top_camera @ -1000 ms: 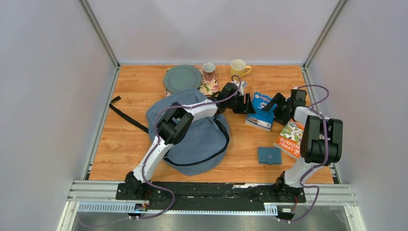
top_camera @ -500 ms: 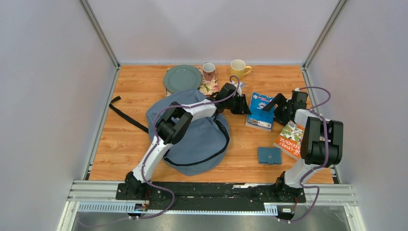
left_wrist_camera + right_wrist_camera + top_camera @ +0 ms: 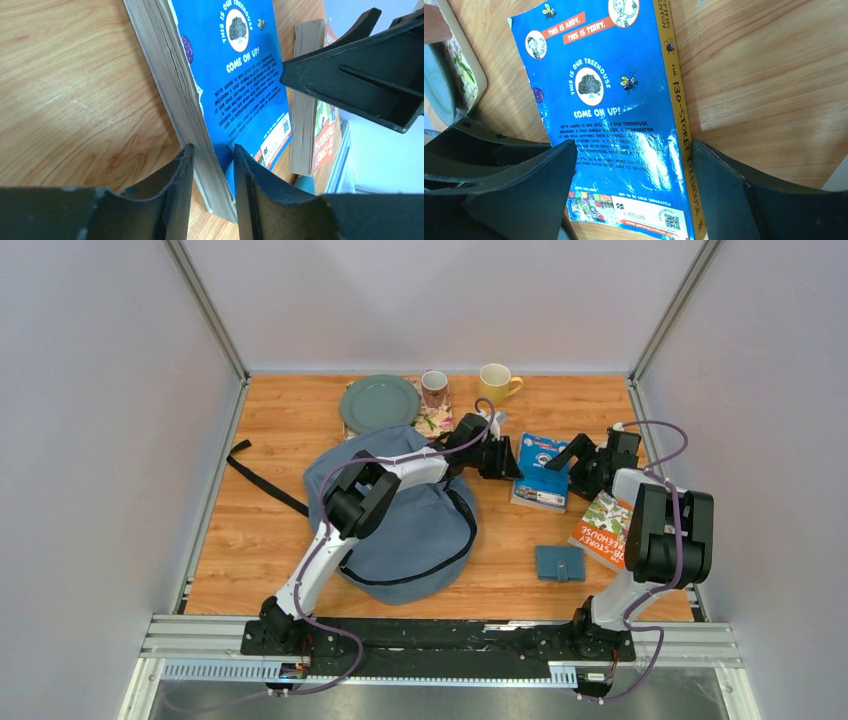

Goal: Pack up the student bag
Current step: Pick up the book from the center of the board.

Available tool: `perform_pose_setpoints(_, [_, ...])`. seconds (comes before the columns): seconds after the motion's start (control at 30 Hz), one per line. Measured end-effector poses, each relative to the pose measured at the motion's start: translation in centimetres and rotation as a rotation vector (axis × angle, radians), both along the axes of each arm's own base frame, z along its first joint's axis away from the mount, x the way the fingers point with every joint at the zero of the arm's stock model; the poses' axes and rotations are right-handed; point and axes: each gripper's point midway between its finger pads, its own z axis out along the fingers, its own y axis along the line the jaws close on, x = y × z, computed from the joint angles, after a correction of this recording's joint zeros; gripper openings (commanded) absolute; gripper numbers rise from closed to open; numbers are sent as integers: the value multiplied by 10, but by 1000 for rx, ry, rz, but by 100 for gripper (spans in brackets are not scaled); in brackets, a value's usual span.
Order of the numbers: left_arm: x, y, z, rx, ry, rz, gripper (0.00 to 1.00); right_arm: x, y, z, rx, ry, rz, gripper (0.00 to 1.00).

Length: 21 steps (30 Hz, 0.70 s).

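the blue book had its near corner in view between the fingers of the left claw, and its bottom edge ran off the right wrist picture. from above, the left arm covered part of the bag, and the right arm overlapped the orange book.

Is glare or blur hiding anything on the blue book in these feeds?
Right wrist: a white glare patch on the blue book washes out small print low on its cover; the spine title is sharp. Left wrist: page edge crisp, the left gripper's fingers dark, with little detail. Top external: even light, faint shadows, no obvious glare.
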Motion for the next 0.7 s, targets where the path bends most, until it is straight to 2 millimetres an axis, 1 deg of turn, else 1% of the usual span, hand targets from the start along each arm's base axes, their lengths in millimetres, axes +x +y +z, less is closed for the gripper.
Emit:
perform_pose_setpoints(0.03, [1, 1, 0, 0, 2, 3, 35, 0, 0, 0, 1, -2, 1, 87])
perform_pose_setpoints(0.1, [2, 2, 0, -2, 5, 6, 28, 0, 1, 1, 2, -6, 3, 87])
perform_pose_setpoints(0.17, [2, 2, 1, -4, 7, 10, 31, 0, 0, 1, 1, -12, 2, 87])
perform_pose_setpoints(0.23, [3, 2, 5, -9, 5, 10, 31, 0, 0, 1, 1, -15, 2, 87])
perform_pose_setpoints(0.3, [2, 1, 7, -14, 5, 8, 42, 0, 1, 1, 2, -17, 3, 87])
perform_pose_setpoints(0.33, [2, 0, 8, -19, 6, 6, 44, 0, 1, 1, 2, -18, 4, 87])
perform_pose_setpoints(0.37, [2, -1, 10, -27, 6, 3, 48, 0, 1, 1, 3, -19, 4, 87])
perform_pose_setpoints(0.47, [0, -3, 13, -44, 7, -8, 55, 0, 1, 1, 3, -22, 5, 87])
perform_pose_setpoints(0.5, [0, -3, 15, -49, 7, -10, 55, 0, 1, 1, 4, -23, 6, 87])
perform_pose_setpoints(0.53, [-1, -4, 15, -53, 7, -13, 54, 0, 1, 1, 5, -23, 6, 87])
perform_pose_setpoints(0.63, [-1, -5, 17, -58, 5, -13, 45, 0, 1, 1, 6, -25, 7, 87])
perform_pose_setpoints(0.67, [0, -5, 17, -59, 5, -13, 37, 0, 1, 1, 6, -25, 8, 87])
perform_pose_setpoints(0.7, [-1, -5, 17, -60, 7, -12, 33, 0, 2, 1, 6, -25, 8, 87])
